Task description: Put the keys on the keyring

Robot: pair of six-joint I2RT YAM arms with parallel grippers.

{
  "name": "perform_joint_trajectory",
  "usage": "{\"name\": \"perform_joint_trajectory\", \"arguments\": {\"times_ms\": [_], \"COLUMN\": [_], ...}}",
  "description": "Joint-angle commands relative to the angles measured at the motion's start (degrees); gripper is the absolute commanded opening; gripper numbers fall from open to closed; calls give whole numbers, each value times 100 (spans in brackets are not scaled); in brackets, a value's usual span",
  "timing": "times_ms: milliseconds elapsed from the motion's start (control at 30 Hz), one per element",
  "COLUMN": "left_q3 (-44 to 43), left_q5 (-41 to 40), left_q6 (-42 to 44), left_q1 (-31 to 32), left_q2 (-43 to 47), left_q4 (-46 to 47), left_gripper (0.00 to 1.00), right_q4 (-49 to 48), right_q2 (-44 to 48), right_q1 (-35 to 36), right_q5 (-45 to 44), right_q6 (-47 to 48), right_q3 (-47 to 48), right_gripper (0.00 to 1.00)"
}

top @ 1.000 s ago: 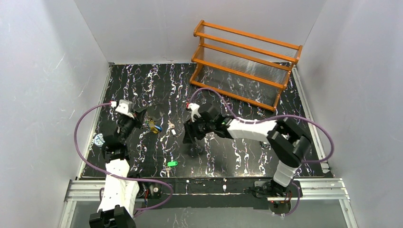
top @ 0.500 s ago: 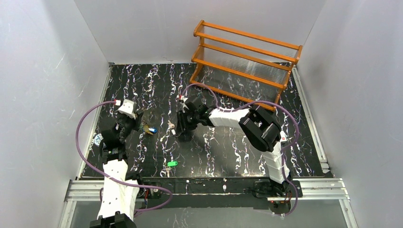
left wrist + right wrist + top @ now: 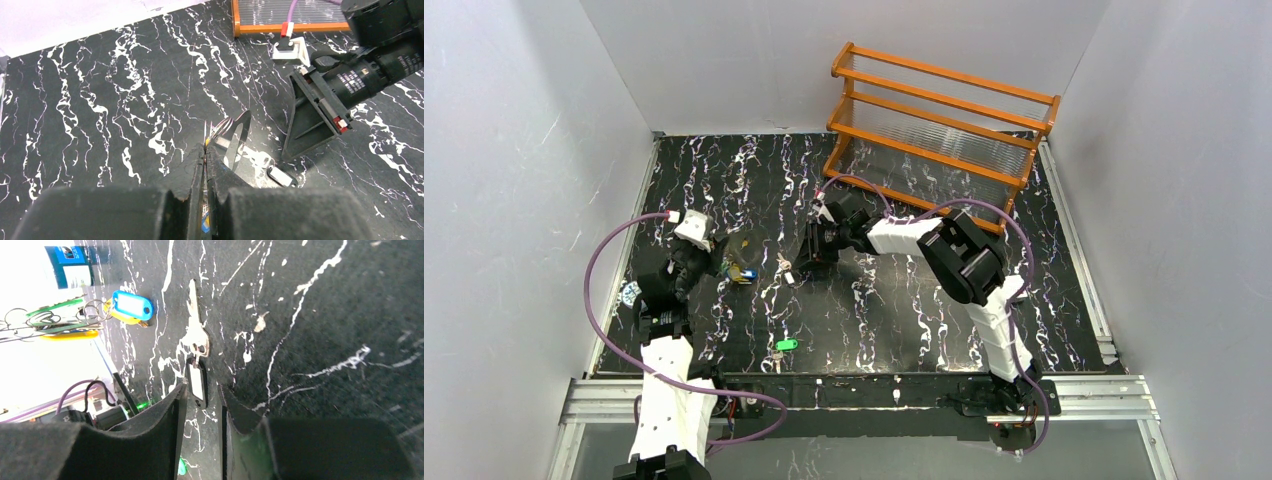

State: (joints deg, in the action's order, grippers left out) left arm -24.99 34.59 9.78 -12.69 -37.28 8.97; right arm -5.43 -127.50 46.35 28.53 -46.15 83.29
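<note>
The big black desk [image 3: 904, 300] with white streaks holds everything, and an orange rack [image 3: 939, 130] stands at its far side, out of the way. The left arm is on the left side of the desk. Its fingers [image 3: 192, 170] are pressed together on the keyring [image 3: 245, 127], and they hold the silvery loop up off the desk. I think it is held up like that so a key can be slid onto it from the side. Some keys hang at the ring already, one with a blue tag [image 3: 131, 305] and a yellow one beside it. The right arm stretches across the middle of the desk and points down at a loose key [image 3: 196, 335]. This silver key lies flat, just to the right of the held ring. Its small dark tag [image 3: 198, 382] lies just beyond the right fingertips [image 3: 175, 410]. Those fingers are a little apart, both still short of the tag, so they do not pinch it yet. I think they stand there because the tag is easier to grab than the thin flat key. A green key [image 3: 786, 344] waits alone near the front edge of the desk. A small blue and white can [image 3: 631, 293] sits by the left arm and has no job here.
</note>
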Motion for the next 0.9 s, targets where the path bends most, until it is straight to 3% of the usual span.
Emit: {"name": "perform_joint_trajectory", "arguments": {"times_ms": [0, 533, 633, 767, 867], "left_q3": [-58, -14, -8, 3, 12], "left_q5": [294, 387, 414, 426, 456], "left_q6": [-81, -152, -161, -161, -161], "left_q1": [-32, -32, -32, -32, -32], "left_q2": [82, 76, 72, 72, 76], "left_q4": [332, 434, 457, 465, 488], "left_gripper": [0, 0, 0, 0, 0], "right_q4": [66, 1042, 1088, 1129, 1095], "right_q2": [-354, -829, -863, -809, -619], "right_q1": [61, 217, 242, 252, 252], "right_q5": [210, -372, -479, -496, -586], "right_q6": [-168, 49, 86, 204, 402], "right_q3": [309, 1115, 1175, 1204, 1111], "right_gripper": [37, 32, 23, 2, 1]}}
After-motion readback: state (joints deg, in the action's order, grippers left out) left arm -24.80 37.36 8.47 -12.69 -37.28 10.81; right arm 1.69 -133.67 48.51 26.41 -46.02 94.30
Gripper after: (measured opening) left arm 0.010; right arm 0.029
